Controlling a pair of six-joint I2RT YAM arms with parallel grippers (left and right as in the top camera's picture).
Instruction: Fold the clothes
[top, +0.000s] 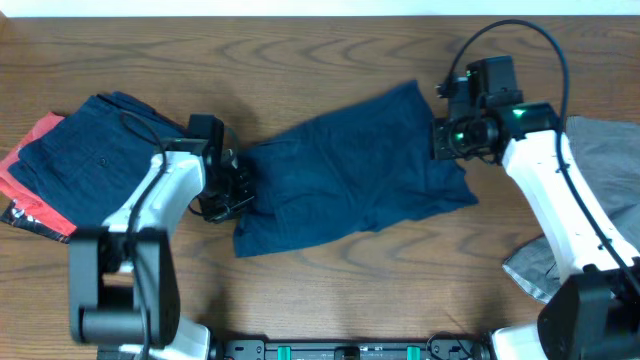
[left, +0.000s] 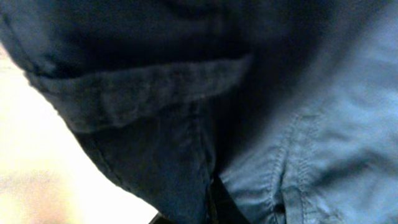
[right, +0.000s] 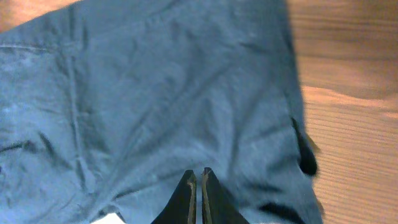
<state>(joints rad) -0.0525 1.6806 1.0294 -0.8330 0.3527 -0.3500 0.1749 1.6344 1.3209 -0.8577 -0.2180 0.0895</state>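
Both fingers of the left gripper squeeze the edge of the big dark blue cloth shorts, which spread across to the right gripper, clenched shut atop them. Past the left gripper sits a folded dark blue cloth on a red cloth; past the right gripper, a grey cloth.

The wooden table is covered by navy shorts in the middle, a red garment left, a grey garment right.

Front of table lies free — navy stack, grey garment block its ends.
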